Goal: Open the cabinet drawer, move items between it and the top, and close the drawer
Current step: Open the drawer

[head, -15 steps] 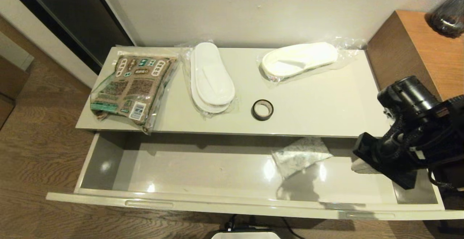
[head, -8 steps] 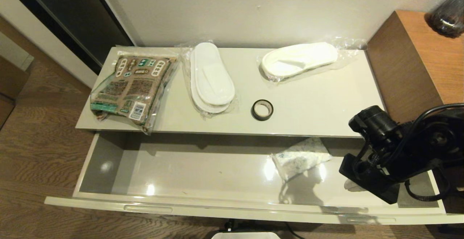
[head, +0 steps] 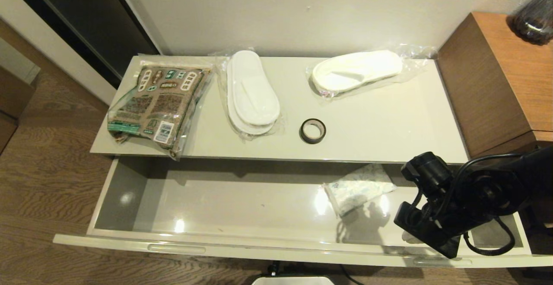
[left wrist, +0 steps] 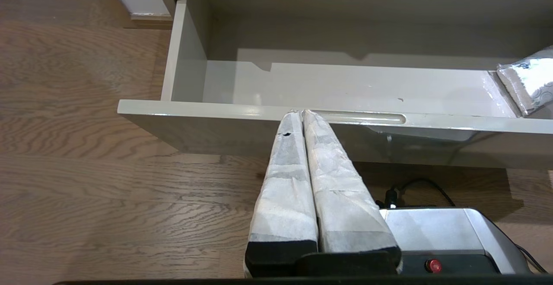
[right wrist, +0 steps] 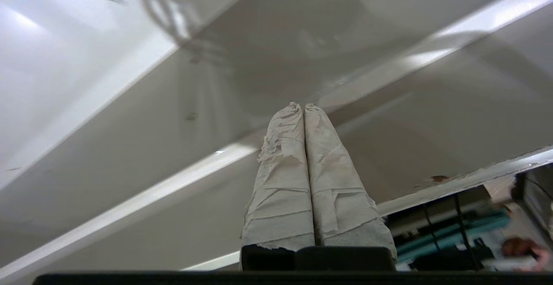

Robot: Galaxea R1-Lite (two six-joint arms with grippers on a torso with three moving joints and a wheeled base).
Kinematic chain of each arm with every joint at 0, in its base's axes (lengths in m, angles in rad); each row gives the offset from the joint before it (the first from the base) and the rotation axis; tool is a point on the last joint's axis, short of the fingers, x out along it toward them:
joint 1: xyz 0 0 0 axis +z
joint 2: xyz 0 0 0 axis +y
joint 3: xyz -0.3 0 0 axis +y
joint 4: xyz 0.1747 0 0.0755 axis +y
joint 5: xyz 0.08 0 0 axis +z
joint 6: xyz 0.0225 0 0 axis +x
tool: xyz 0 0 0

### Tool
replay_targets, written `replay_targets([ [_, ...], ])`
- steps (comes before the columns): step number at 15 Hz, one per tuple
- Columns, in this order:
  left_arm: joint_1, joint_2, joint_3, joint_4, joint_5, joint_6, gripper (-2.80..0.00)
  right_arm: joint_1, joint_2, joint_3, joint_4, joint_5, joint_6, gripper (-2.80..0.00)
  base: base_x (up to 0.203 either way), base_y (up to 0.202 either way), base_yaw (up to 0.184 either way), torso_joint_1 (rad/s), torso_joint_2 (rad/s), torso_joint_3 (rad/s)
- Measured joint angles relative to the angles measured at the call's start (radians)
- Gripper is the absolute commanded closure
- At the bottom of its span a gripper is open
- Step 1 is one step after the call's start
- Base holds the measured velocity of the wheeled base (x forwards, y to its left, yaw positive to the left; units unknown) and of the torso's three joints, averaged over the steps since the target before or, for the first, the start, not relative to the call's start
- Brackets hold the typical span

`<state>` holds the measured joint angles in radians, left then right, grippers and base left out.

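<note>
Right claw [head: 408, 236] lower, inside drawer [head: 276, 250]

Left claw [left wrist: 302, 113] pressed together, before open cabinet drawer [left wrist: 268, 116], white sachet [left wrist: 529, 84] inside

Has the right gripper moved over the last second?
Yes. The right gripper, fingers together, has swung down from beside the cabinet top into the open drawer, near its front right corner.

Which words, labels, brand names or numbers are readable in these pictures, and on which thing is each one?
None can be read.
Brown-and-green packet on the cabinet top: printed panels and a white sticker, too small to read.
White sachet in the open drawer: faint print, illegible.
</note>
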<state>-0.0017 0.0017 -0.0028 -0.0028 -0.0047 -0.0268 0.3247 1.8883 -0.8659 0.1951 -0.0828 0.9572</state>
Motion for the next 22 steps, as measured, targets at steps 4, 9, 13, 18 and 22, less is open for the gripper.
replay_targets([
  [4,0.000,0.000,0.000,0.000,0.000,0.000,0.00,0.002,0.021,0.042,-0.014,0.007,0.000,0.00,0.000,0.000,0.000,0.000,0.00,0.000],
  [9,0.001,0.000,0.000,0.000,0.000,0.000,0.00,0.002,-0.020,0.131,-0.044,0.018,-0.017,0.00,0.000,0.000,0.000,0.000,0.00,0.000],
  [13,0.000,0.000,0.000,0.000,0.000,0.000,0.00,0.003,-0.102,0.161,-0.005,0.043,-0.046,0.00,0.000,0.000,0.000,0.000,0.00,0.000],
  [18,0.001,0.000,0.000,0.000,0.000,0.000,0.00,0.003,-0.312,0.169,0.177,0.108,-0.084,0.00,0.000,0.000,0.000,0.000,0.00,0.000],
  [22,0.000,0.000,0.000,0.000,0.000,0.000,0.00,0.003,-0.561,0.089,0.424,0.142,-0.126,0.00,0.000,0.000,0.000,0.000,0.00,0.000],
])
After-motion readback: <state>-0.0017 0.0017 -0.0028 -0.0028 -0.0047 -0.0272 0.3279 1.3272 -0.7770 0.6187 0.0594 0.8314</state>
